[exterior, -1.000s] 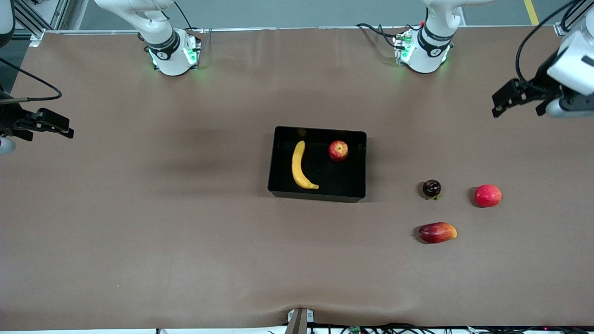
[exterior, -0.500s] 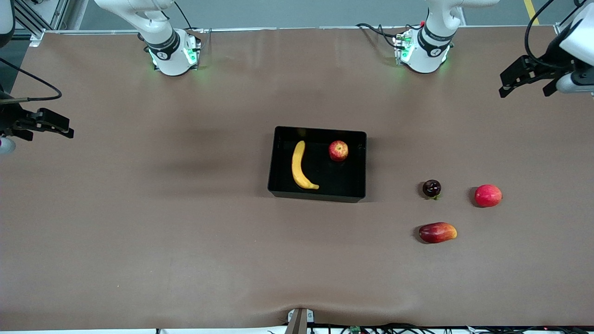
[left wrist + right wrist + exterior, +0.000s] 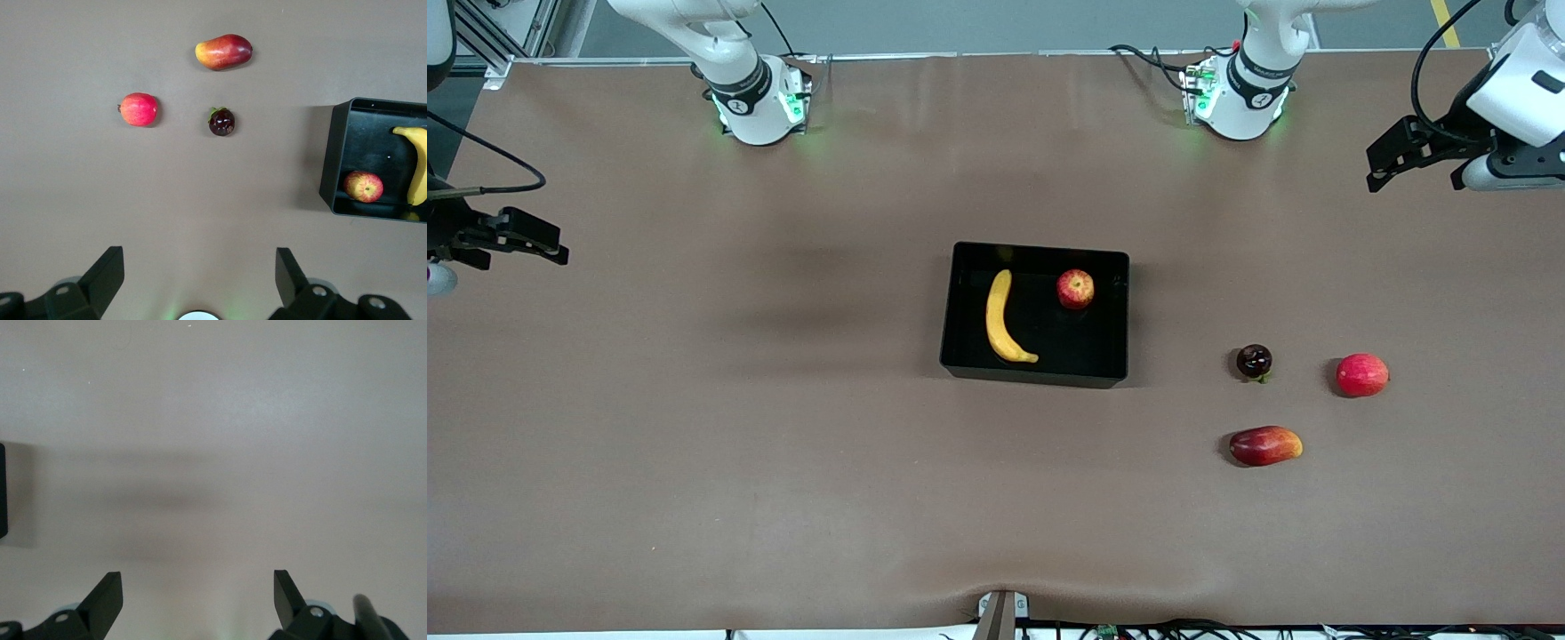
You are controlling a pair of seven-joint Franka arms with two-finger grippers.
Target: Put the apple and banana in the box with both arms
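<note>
The black box (image 3: 1035, 377) sits mid-table. The yellow banana (image 3: 1000, 317) and the red, yellow-streaked apple (image 3: 1075, 289) lie inside it, apart from each other. My left gripper (image 3: 1414, 180) is open and empty, up over the bare table at the left arm's end. My right gripper (image 3: 523, 260) is open and empty over the right arm's end of the table. The left wrist view shows its open gripper (image 3: 200, 267), the box (image 3: 333, 153), the apple (image 3: 363, 186) and the banana (image 3: 419, 167). The right wrist view shows its open gripper (image 3: 198, 587) and a sliver of the box (image 3: 2, 490).
Three loose fruits lie between the box and the left arm's end, nearer the front camera: a dark round fruit (image 3: 1254, 361), a smooth pink-red round fruit (image 3: 1361, 374) and a red-and-yellow mango-like fruit (image 3: 1265, 445). They also show in the left wrist view, such as the mango-like fruit (image 3: 224, 52).
My left gripper has risen and shifted slightly over the left arm's end of the table. The right arm, the box and all the fruits have not moved.
</note>
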